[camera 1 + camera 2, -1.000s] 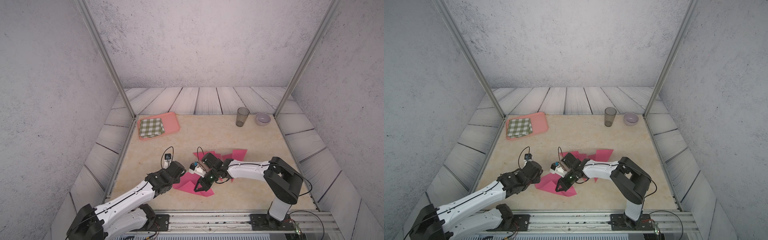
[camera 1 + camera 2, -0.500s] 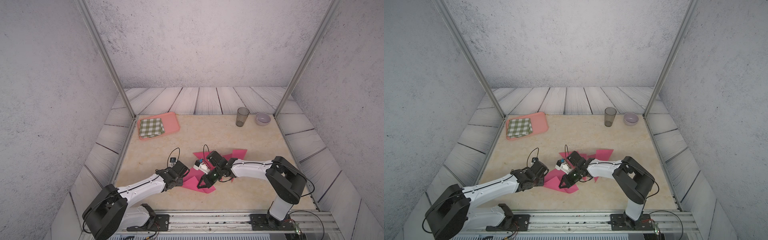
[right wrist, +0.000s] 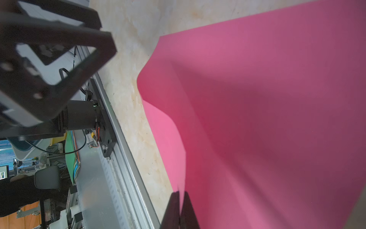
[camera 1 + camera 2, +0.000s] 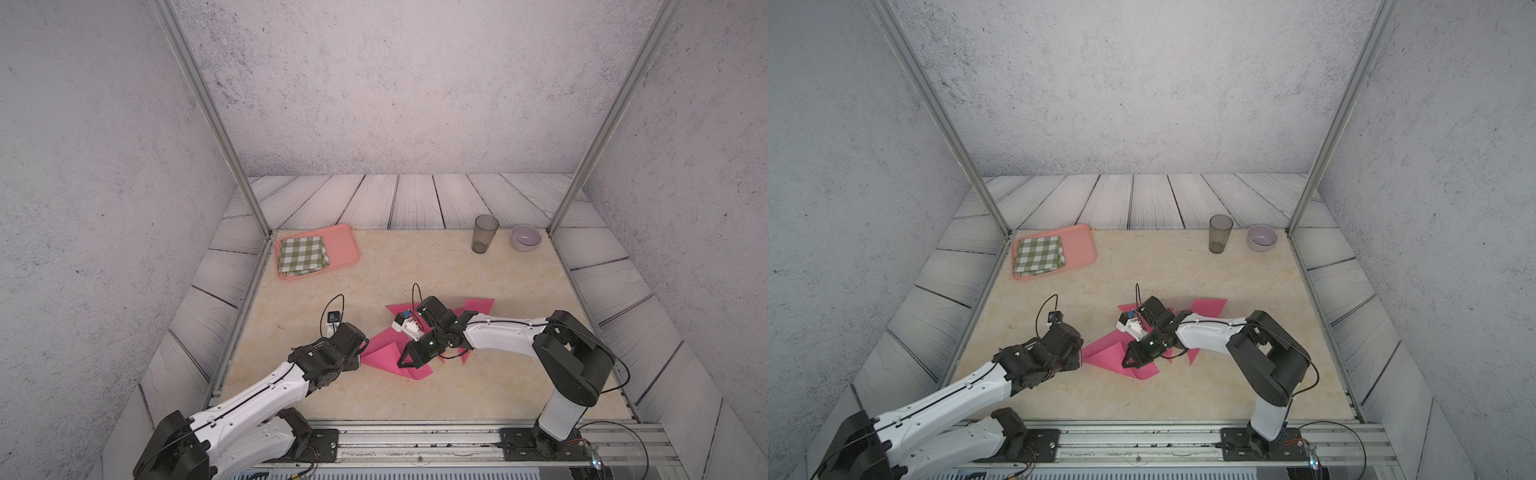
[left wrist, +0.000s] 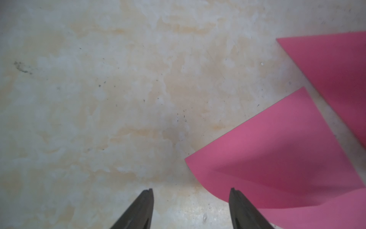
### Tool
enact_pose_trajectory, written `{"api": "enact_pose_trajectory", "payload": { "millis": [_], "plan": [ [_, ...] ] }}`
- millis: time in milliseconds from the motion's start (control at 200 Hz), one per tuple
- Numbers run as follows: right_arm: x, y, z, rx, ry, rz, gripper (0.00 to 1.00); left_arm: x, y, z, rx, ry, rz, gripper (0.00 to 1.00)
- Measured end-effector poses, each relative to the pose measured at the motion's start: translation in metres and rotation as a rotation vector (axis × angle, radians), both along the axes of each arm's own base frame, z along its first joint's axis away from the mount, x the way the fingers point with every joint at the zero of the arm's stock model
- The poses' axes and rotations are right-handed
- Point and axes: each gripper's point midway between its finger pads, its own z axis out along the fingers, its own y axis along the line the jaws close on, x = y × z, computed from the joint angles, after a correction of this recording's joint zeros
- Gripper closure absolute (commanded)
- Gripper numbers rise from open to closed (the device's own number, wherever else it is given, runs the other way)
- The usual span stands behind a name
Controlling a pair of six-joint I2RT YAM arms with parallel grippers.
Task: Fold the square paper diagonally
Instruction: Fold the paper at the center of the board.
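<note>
At the far left back of the worktop (image 4: 415, 266) sits a pink tray (image 4: 347, 249), and a folded green and white checked cloth (image 4: 302, 255) lies on it.

Nearer the front, the left end effector (image 5: 191, 198) hangs low over the worktop. Its two fingers stand apart with only bare worktop between them, so it holds nothing. One fingertip (image 5: 234, 195) is just beside the curved edge of the pink paper (image 4: 384, 353).

The pink paper lies in the middle front of the worktop, seen in both top views (image 4: 1104, 351). It is not flat: one side is lifted and bends over in a soft curve, as the right wrist view shows (image 3: 257, 99).

The right end effector (image 3: 179, 198) is over the paper's right side. Its fingers are pressed together on the paper's edge, and the lifted side rises from there.

Behind the right arm lies another pink sheet (image 4: 478, 305), partly hidden.

At the far right back stand a dark see-through cup (image 4: 484, 233) and, just beside it, a small pale bowl (image 4: 525, 237), both well apart from the paper.
</note>
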Motion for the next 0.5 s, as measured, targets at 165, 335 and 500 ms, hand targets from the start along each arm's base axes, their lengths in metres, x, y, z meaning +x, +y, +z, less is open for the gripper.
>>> {"api": "enact_pose_trajectory", "payload": {
  "millis": [165,335,500],
  "plan": [
    [0.007,-0.006,0.001,-0.004,0.026,-0.032,0.94,-0.003,0.004,0.024,-0.044,-0.056,-0.002,0.31],
    [0.027,-0.010,0.017,0.052,0.066,-0.071,0.94,-0.007,-0.002,0.020,-0.040,-0.022,-0.054,0.25],
    [0.037,-0.009,0.030,0.104,0.094,-0.075,0.94,-0.006,-0.017,0.018,-0.079,-0.008,-0.115,0.25]
  ]
}}
